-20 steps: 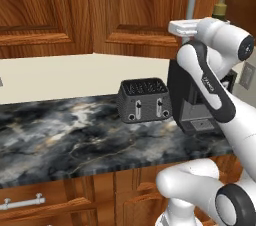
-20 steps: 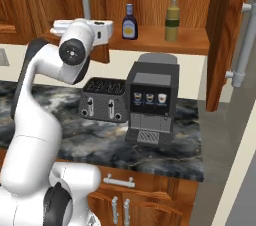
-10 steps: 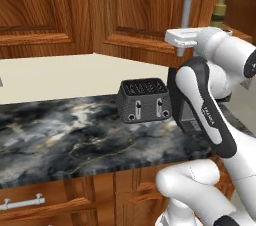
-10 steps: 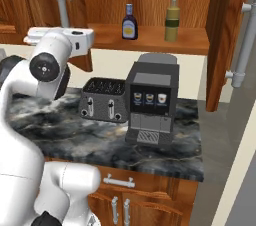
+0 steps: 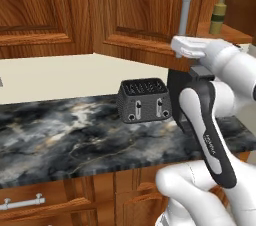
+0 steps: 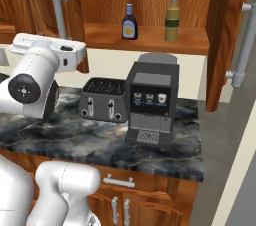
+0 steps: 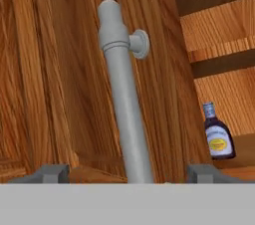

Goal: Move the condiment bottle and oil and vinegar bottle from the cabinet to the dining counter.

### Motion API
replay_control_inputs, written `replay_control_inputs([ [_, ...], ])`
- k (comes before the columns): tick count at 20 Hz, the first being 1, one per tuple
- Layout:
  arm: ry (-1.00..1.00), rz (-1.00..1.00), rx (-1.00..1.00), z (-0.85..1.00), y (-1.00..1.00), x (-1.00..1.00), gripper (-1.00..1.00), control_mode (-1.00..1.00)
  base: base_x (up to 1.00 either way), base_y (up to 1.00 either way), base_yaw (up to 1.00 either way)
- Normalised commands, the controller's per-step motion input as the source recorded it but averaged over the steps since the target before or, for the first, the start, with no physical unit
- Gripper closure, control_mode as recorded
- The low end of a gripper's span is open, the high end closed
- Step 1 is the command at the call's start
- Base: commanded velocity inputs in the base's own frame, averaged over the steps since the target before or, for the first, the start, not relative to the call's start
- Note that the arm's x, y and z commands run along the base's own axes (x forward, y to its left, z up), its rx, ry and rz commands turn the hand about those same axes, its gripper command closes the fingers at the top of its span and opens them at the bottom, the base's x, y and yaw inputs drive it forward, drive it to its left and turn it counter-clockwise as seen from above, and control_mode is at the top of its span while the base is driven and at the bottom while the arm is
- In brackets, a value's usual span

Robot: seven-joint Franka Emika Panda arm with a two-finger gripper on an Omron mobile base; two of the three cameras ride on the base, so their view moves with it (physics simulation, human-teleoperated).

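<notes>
The gripper stands wide, holding nothing; its two finger tips flank the grey bar handle of the open cabinet door without touching it. In the hand view the handle runs toward 12 o'clock, and the condiment bottle stands at 3 o'clock on the cabinet shelf. In the right base view the condiment bottle and the oil and vinegar bottle stand upright, near each other but apart, at 12 o'clock above the coffee machine. The toaster sits just beside the machine at its 9 o'clock, on the marble kitchen top.
</notes>
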Motion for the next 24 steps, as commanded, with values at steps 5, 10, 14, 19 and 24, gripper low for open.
replay_control_inputs([
  [5, 0.03, -0.08, 0.2, -0.07, -0.6, -0.7, -1.0, -1.0, 0.0, 0.0, 0.0],
  [10, 0.12, -0.06, 0.27, -0.08, -0.72, -0.53, -1.0, -1.0, 0.0, 0.0, 0.0],
  [14, 0.2, 0.0, 0.3, -0.09, -0.66, -0.13, -1.0, -1.0, 0.0, 0.0, 0.0],
  [19, 0.18, 0.11, 0.33, -0.13, -0.42, 0.53, -1.0, -1.0, 0.0, 0.0, 0.0],
  [24, 0.19, 0.13, 0.3, -0.08, -0.17, 0.79, -1.0, -1.0, 0.0, 0.0, 0.0],
])
